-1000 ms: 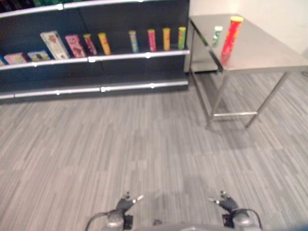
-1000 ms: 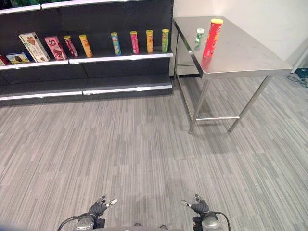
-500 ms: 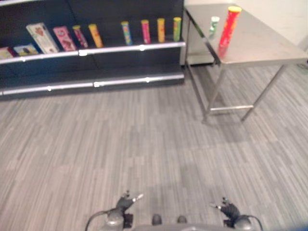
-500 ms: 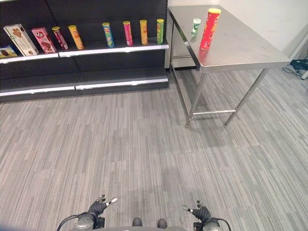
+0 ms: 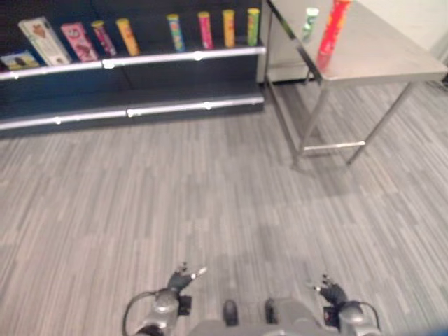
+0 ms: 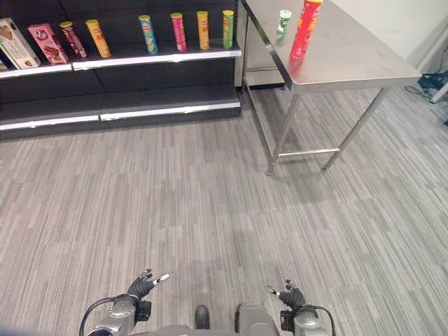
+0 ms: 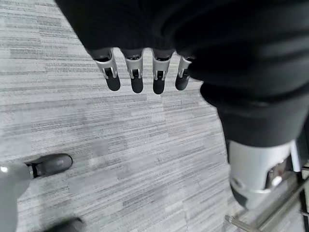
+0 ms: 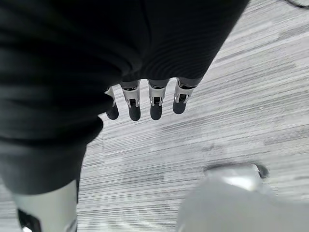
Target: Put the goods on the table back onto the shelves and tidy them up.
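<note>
A tall red can (image 6: 304,29) and a small green-and-white can (image 6: 283,21) stand on the steel table (image 6: 350,59) at the upper right. The dark shelf unit (image 6: 126,56) at the upper left carries several upright cans (image 6: 177,31) and boxes (image 6: 49,42). My left hand (image 6: 141,286) hangs low at the bottom left, open and empty, its straight fingers (image 7: 137,77) over the floor. My right hand (image 6: 291,296) hangs at the bottom right, also open, fingers (image 8: 155,104) straight and holding nothing. Both hands are far from the table and the shelves.
Grey striped floor (image 6: 210,203) stretches between me and the shelves. The table's thin steel legs (image 6: 283,136) and crossbar stand to the right of the shelf end. A lower shelf board (image 6: 133,105) sits below the stocked one.
The camera has tipped down and moved forward, so the shelves and the table sit higher in view. Both hands stay hanging open at my sides.
</note>
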